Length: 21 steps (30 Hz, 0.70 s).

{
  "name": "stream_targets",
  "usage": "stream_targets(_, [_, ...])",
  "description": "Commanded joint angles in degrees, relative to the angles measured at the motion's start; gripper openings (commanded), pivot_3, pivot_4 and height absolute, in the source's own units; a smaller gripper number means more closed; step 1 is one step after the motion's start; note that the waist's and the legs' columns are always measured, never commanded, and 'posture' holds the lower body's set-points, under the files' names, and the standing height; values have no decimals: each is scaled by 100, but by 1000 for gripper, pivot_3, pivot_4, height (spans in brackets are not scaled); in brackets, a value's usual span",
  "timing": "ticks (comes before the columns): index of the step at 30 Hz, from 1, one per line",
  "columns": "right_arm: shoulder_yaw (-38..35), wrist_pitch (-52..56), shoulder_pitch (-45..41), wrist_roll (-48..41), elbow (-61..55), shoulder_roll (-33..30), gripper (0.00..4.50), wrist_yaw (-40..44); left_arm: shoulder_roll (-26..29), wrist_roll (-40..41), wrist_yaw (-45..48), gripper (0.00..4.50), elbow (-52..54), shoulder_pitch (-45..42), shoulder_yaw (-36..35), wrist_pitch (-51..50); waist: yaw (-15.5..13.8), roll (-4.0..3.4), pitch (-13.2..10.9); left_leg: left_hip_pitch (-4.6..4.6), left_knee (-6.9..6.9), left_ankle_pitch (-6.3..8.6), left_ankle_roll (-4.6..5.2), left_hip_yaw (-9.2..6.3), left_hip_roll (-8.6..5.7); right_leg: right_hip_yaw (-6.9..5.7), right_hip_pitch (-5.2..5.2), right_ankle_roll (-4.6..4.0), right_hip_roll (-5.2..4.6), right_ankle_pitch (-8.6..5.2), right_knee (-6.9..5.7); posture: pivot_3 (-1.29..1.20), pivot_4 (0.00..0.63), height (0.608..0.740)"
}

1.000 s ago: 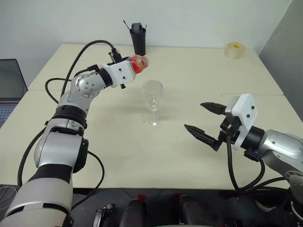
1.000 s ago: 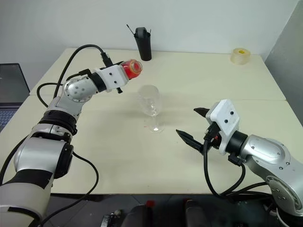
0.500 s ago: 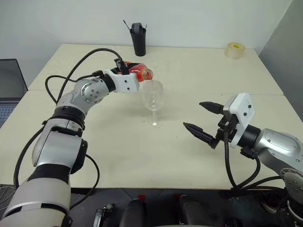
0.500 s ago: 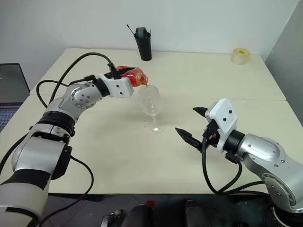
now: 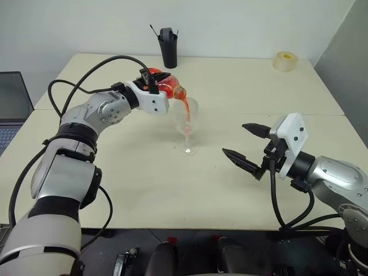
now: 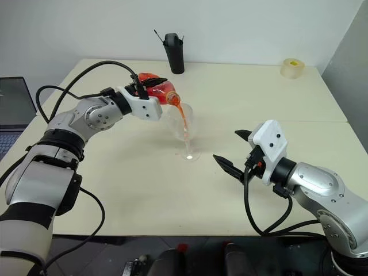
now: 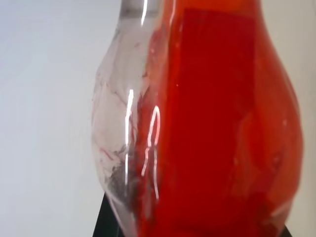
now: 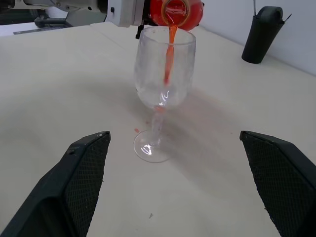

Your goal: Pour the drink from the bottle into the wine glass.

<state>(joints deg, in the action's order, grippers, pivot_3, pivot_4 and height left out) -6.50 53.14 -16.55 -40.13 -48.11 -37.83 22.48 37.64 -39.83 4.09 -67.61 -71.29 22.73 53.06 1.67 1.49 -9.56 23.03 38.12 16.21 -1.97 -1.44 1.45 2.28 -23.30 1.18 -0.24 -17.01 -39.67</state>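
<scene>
Bottle [image 5: 167, 86] lies tipped over in the left gripper [image 5: 156, 80], its mouth down at the rim of the wine glass [image 5: 186, 123]. In the left eye view the black fingers are clenched around the bottle's body, and a thin stream of the drink [image 5: 187, 112] runs from the mouth into the bowl. The glass stands upright on the counter [image 5: 230, 190], near its middle. The right gripper [image 5: 248, 148] hangs above the counter, well apart from the glass, with its fingers spread wide and grasping nothing. A black holder [image 5: 168, 47] stands at the far edge of the counter, and a roll of tape [image 5: 285, 60] lies near the far right corner. A laptop [image 5: 12, 106] sits beside the counter on the left.

In the right eye view the same stream falls through the bowl toward the stem.

In the left wrist view the bottle's body [image 7: 207, 123] is very close, the red liquid on one side of it and clear plastic on the other.

In the right wrist view the two released fingers [image 8: 84, 173] stand far from each other, and the glass is between them, farther off. The stream enters the bowl, and small red drops lie on the counter beside the foot.
</scene>
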Motion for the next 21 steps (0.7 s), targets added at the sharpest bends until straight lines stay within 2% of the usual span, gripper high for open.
stream_targets(1, [5,-121,-93,12,-84,-20,4500,-11,166,-121,-335,935,106,-329,55,92,0,0,0,0,0,0,0,0,0,0,0,0,0,0,0,0,150,740])
stream_targets(21, [42,-305,-95,99,20,-34,4500,61,366,-685,-1230,920,92,-584,467,156,-1,0,0,-2,4,-1,-1,4,0,2,-1,0,-3,0,-11,0,150,740])
